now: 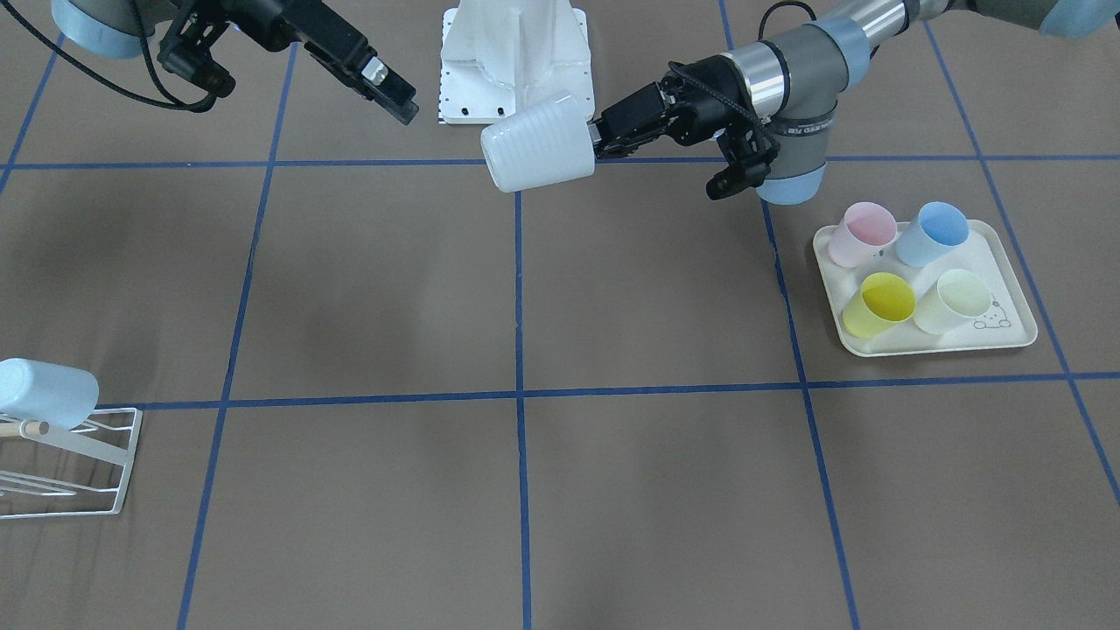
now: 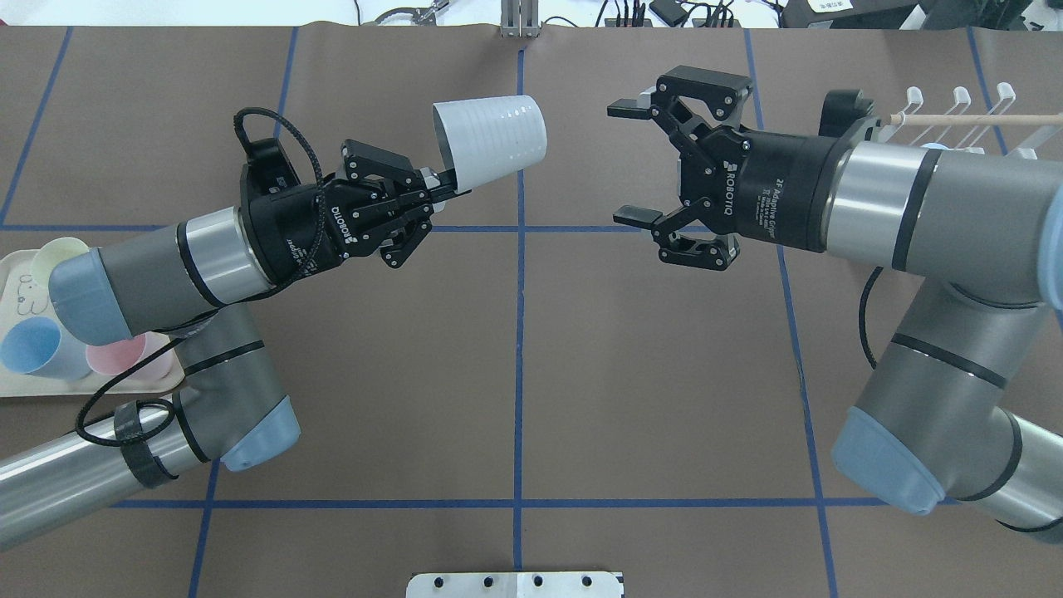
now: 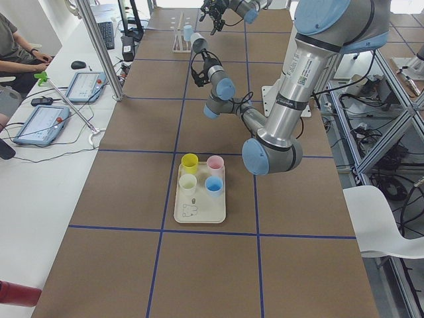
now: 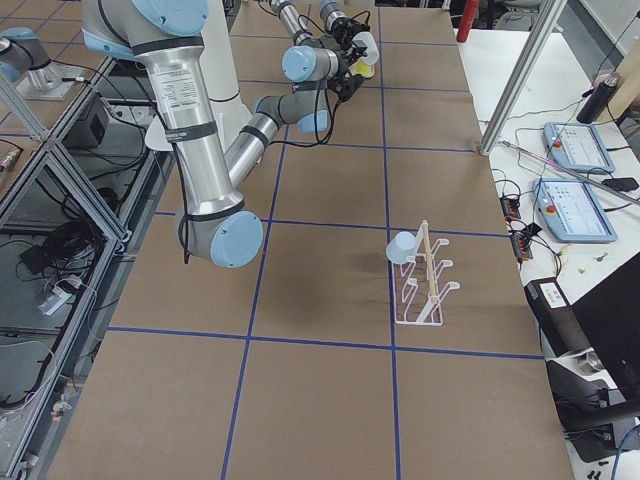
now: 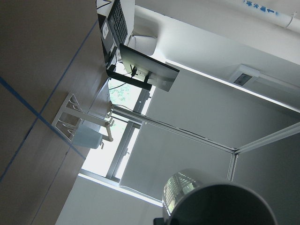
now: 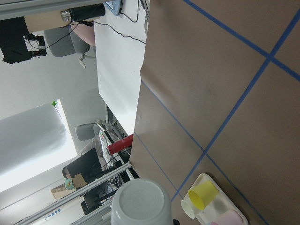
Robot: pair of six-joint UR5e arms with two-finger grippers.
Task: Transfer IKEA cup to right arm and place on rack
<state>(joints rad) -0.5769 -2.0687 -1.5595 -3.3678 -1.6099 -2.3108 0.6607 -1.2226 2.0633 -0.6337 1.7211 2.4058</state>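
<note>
Your left gripper (image 2: 444, 184) pinched the cup (image 2: 490, 137) by its rim, base pointing toward 3 o'clock, where your right gripper (image 2: 627, 163) hung spread, apart.

rack (image 4: 428, 292) upright | pale blue cup (image 4: 402, 247) on its top peg

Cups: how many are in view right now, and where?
6. A white cup in the left gripper; on the tray a pink cup, blue cup, yellow cup and green cup; a pale blue cup on the rack. No others seem hidden.
</note>
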